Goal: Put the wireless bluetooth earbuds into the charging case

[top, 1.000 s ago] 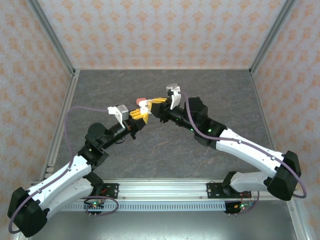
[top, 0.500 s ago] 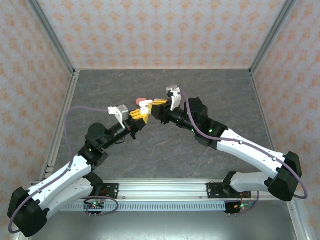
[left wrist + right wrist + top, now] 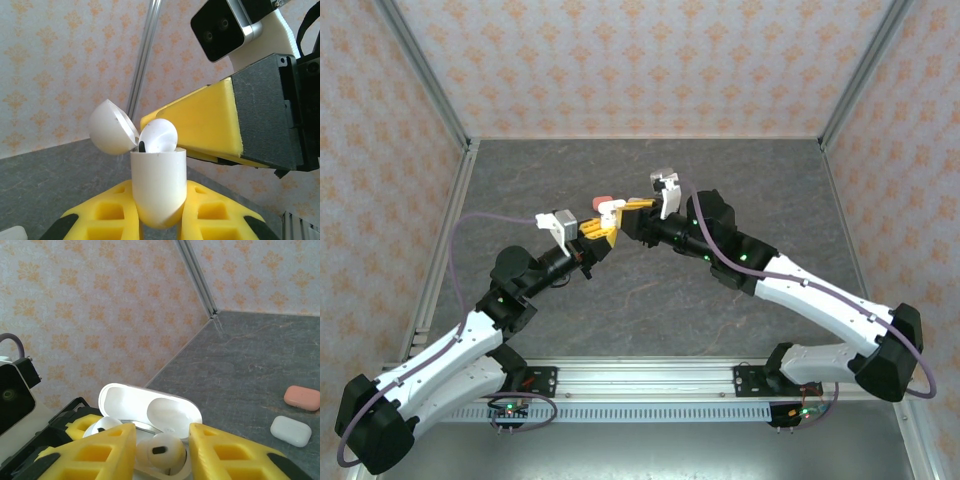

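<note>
- From the top external view, we see the two arms meet over the middle of the grey table [image 3: 750, 190]. The left gripper [image 3: 605, 228] is clamped on a small white charging case [image 3: 611, 212], and the right gripper [image 3: 632, 208] sits just beside it.
- On the left wrist, we see the left gripper [image 3: 158, 212] pinching the case body [image 3: 157, 180] upright between its yellow fingers. The lid [image 3: 107, 129] is flipped open to the left. A white earbud [image 3: 159, 134] has its rounded head poking out of the case's top, with one of the right gripper's fingers [image 3: 200, 125] close behind it.
- On the right wrist, we see the right gripper [image 3: 162, 445] parted narrowly, one finger on each side of an earbud [image 3: 159, 456] seated in the case. We cannot tell whether the fingers touch it. A second earbud [image 3: 102, 426] sits beside it, under the open lid [image 3: 150, 407].
- Farther right, a pink case [image 3: 302, 397] and a white case [image 3: 290, 430] lie closed on the table, near each other.
</note>
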Controlling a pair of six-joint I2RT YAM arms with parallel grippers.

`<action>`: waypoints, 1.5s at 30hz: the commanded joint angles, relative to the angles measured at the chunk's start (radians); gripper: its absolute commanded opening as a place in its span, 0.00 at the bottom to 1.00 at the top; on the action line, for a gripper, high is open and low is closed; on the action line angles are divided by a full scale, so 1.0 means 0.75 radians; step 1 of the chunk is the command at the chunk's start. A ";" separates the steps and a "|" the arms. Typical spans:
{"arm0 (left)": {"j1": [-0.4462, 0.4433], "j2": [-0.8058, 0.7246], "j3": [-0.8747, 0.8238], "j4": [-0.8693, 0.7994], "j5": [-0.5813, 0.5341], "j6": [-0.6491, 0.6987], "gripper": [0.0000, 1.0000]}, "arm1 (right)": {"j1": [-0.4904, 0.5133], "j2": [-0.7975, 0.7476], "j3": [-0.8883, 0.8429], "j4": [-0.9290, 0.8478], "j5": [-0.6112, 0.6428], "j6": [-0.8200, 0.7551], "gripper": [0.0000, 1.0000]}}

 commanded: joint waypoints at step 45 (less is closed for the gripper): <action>-0.009 0.031 0.036 0.115 0.116 -0.005 0.00 | -0.190 0.044 0.157 -0.043 -0.763 0.049 0.99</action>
